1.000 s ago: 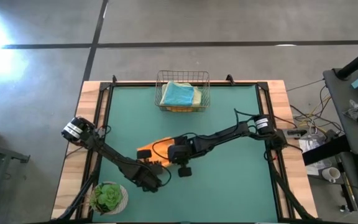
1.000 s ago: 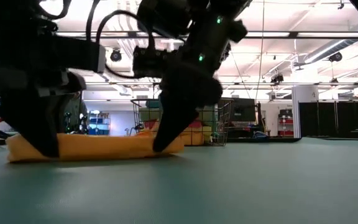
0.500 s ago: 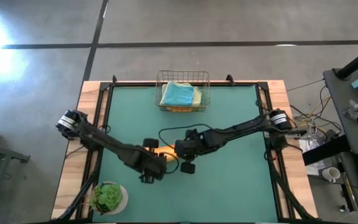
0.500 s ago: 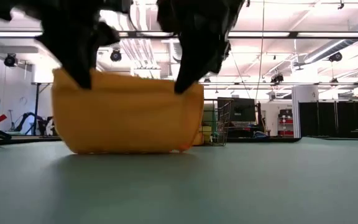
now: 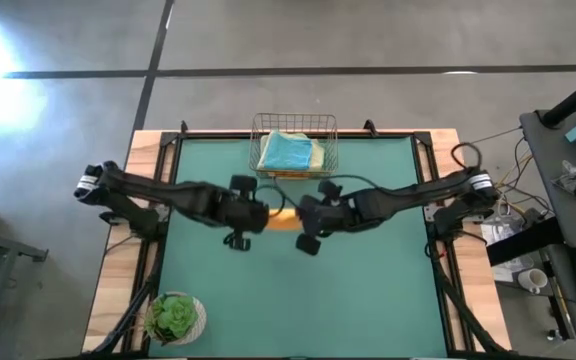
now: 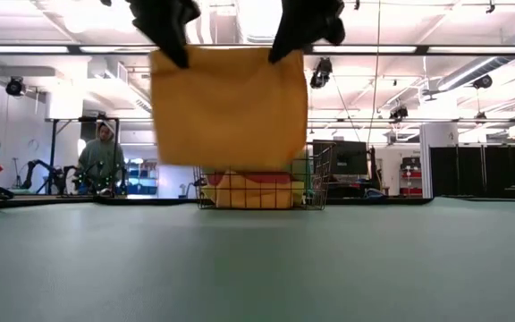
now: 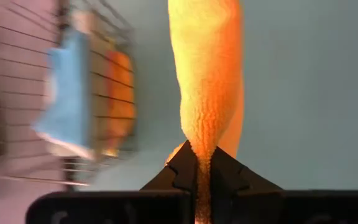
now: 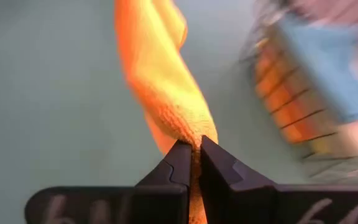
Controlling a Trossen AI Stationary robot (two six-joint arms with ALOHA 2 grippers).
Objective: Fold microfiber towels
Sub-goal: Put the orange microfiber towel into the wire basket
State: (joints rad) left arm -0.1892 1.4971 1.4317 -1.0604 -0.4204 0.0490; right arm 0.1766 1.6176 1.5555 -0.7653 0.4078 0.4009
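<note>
Two arms hoist an orange towel (image 6: 229,109) above the green mat (image 5: 368,290), just in front of the wire basket (image 5: 294,146).

The left gripper (image 6: 170,36) and right gripper (image 6: 304,29) each pinch a top corner, jaws pressed tight on the cloth, apparently to carry the folded towel to the basket. Its lower edge seems to clear the mat, with open room in front.
</note>
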